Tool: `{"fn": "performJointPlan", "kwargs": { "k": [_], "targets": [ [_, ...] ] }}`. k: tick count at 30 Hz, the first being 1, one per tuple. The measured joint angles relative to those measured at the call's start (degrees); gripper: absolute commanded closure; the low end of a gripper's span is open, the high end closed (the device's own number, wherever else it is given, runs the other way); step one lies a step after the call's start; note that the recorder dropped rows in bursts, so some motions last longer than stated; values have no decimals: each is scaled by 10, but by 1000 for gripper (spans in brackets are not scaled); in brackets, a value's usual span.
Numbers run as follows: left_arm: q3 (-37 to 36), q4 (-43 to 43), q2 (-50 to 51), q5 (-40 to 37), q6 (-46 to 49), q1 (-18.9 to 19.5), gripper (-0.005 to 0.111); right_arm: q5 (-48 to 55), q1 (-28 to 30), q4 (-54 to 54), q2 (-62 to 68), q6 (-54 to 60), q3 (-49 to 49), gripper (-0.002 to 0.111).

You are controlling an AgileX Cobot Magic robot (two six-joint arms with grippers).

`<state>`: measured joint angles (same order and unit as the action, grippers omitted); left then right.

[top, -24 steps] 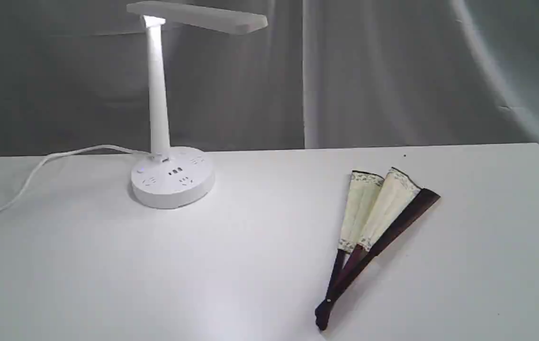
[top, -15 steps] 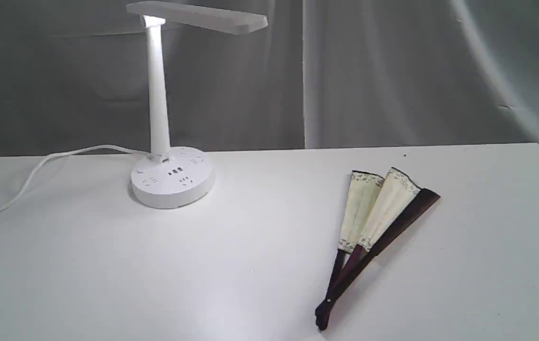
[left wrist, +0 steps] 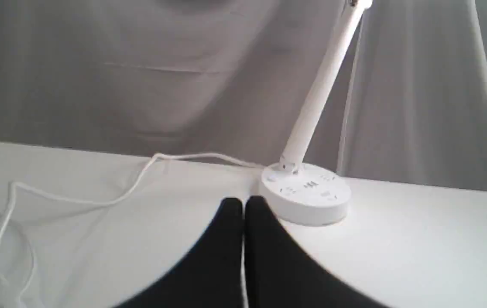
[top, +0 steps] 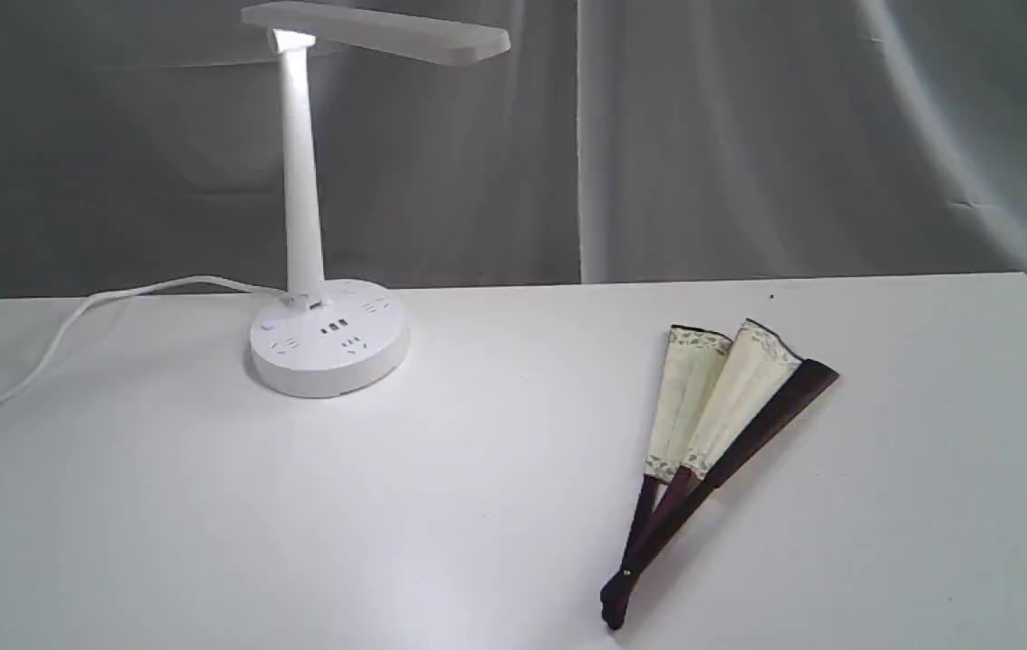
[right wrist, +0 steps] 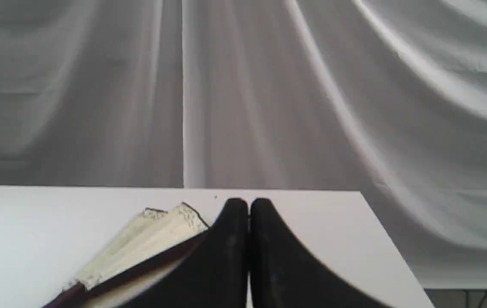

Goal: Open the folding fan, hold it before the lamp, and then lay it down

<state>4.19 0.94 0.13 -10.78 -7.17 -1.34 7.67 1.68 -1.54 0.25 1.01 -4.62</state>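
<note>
White table (top: 207,506) bears the slightly spread folding fan (top: 714,404) beside the closed, empty right fingers (right wrist: 236,222), left fingers (left wrist: 231,222) likewise closed.

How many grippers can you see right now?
2. The left gripper, shut and empty, faces the lamp. The right gripper, also shut and empty, faces the folding fan lying on the table. Neither appears in the exterior view.
</note>
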Motion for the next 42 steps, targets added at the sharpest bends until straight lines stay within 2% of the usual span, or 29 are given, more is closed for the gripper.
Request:
{"fn": "performJointPlan", "kwargs": {
  "k": [4,12,18,22,33,42],
  "targets": [
    [58,0,0,-24,-27,0,107,11,0,0,0,0,-34,108],
    [170,0,-1,-155,-57,0,107,66,0,0,0,0,-91,108],
    [213,0,-1,-234,-58,0,107,110,0,0,48,0,-133,108],
    [219,0,14,-242,-58,0,107,150,0,0,109,0,-174,108],
    [220,9,192,-252,-58,0,107,171,0,8,227,0,-245,108],
    [220,16,339,-196,-58,0,107,164,0,60,299,0,-251,108]
  ]
}}
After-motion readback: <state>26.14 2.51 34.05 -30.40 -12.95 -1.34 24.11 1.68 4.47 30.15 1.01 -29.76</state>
